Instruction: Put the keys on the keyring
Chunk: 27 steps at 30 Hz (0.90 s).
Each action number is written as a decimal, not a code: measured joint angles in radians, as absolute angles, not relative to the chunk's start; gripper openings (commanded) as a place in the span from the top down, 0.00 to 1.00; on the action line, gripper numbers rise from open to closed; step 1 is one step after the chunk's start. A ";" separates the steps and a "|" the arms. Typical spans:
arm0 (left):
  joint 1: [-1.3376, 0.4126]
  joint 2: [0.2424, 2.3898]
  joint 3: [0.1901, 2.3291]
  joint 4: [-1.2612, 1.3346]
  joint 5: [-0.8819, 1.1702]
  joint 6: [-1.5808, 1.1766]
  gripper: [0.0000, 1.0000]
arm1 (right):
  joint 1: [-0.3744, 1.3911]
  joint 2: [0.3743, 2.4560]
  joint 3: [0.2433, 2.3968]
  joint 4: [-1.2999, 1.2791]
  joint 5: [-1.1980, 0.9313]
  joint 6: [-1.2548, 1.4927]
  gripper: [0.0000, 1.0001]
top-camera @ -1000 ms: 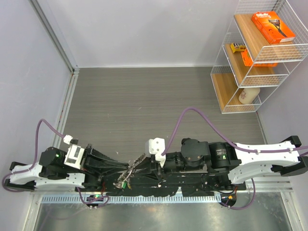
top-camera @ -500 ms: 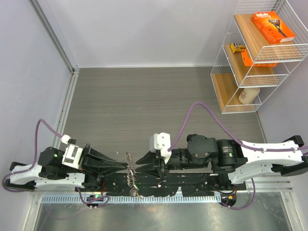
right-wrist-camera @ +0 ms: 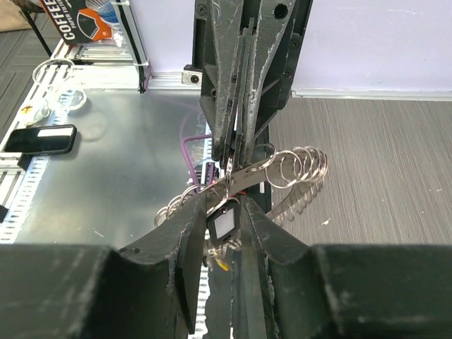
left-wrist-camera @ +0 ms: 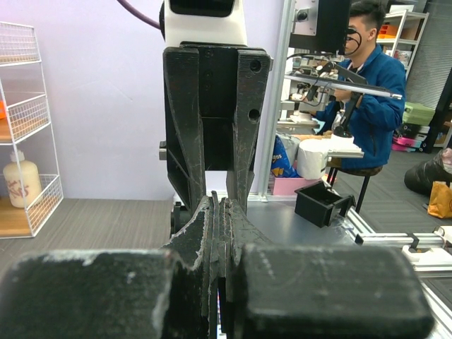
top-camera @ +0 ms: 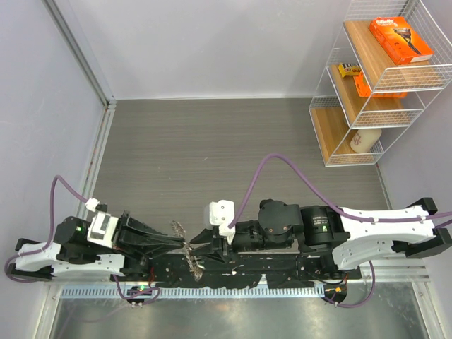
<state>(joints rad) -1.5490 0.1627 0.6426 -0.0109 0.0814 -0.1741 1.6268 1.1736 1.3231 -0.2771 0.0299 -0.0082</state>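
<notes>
Left hand (right-wrist-camera: 235, 145) apparently screens keyring (right-wrist-camera: 296, 166); shelf (top-camera: 330, 131) well apart.

Overhead camera: fixed above and behind the white arm bases (top-camera: 42, 258), looking steeply down on the grey wood-grain table (top-camera: 233, 155); distant, whole workspace framed. Left wrist camera: close behind the black two-finger left gripper (left-wrist-camera: 217, 212), facing rightward. Right wrist camera: equally close, facing leftward. The overhead and right wrist views share the thin silver keyring (right-wrist-camera: 282, 169).

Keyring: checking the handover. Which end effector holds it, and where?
Left end effector, shut on the keyring at its rim; whether the right end effector grips cannot be told.
</notes>
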 measured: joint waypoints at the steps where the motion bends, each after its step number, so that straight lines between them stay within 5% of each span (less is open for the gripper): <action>1: -1.549 0.163 0.643 -0.011 0.081 -0.174 1.00 | 1.627 1.177 1.325 -0.278 0.029 -0.010 0.68; 19: -1.549 0.162 0.635 -0.004 0.081 -0.174 1.00 | 1.627 1.199 1.352 -0.278 0.024 -0.033 0.74; 23: -1.549 0.162 0.635 -0.004 0.081 -0.174 1.00 | 1.627 1.214 1.361 -0.279 0.023 -0.039 0.95; 27: -1.549 0.162 0.635 0.004 0.087 -0.175 1.00 | 1.626 1.219 1.371 -0.286 0.025 -0.051 0.94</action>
<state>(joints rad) -1.5494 0.1623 0.6350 0.0036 0.0868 -0.1745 1.6264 1.2194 1.3712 -0.2855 0.0246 -0.0509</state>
